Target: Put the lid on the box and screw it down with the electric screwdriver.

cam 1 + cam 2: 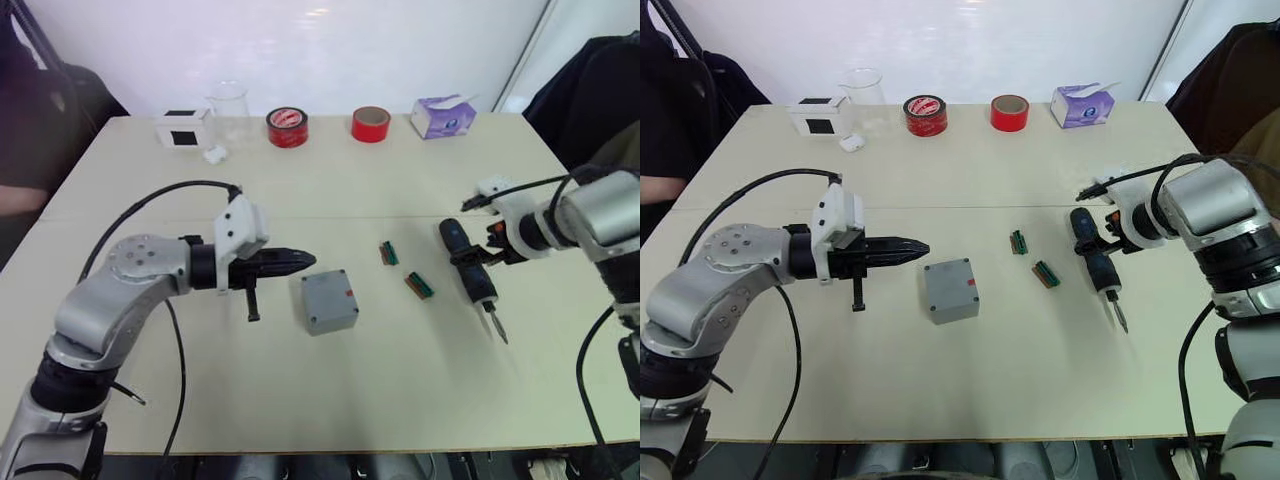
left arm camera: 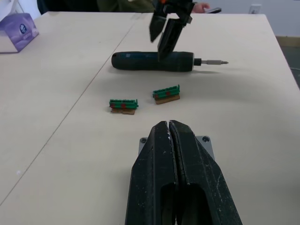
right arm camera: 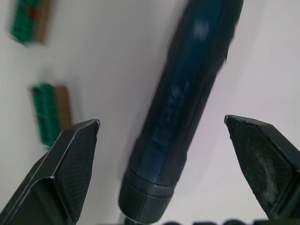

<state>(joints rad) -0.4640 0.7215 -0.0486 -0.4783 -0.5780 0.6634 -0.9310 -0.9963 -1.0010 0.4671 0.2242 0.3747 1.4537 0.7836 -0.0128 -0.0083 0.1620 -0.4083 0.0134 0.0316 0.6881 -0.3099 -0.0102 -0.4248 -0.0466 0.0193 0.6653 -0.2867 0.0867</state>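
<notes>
Mid-worktop, the box [image 1: 950,290] with its lid [image 1: 328,297] on sits just past the left gripper [image 1: 915,246], fingers pressed shut. Toward the right edge, the right gripper [image 3: 164,136] straddles the electric screwdriver [image 1: 1093,262], fingers spread wide; its bit points toward the near edge.

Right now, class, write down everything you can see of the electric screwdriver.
The electric screwdriver is a thick, dark blue-black cylinder, plastic-looking, with a collar and a thin metal bit at its tip. It lies flat on the beige table, bit pointing toward the robot's side, right of two small green connector blocks. The right hand straddles it, fingers spread wide on either side, not touching.
</notes>
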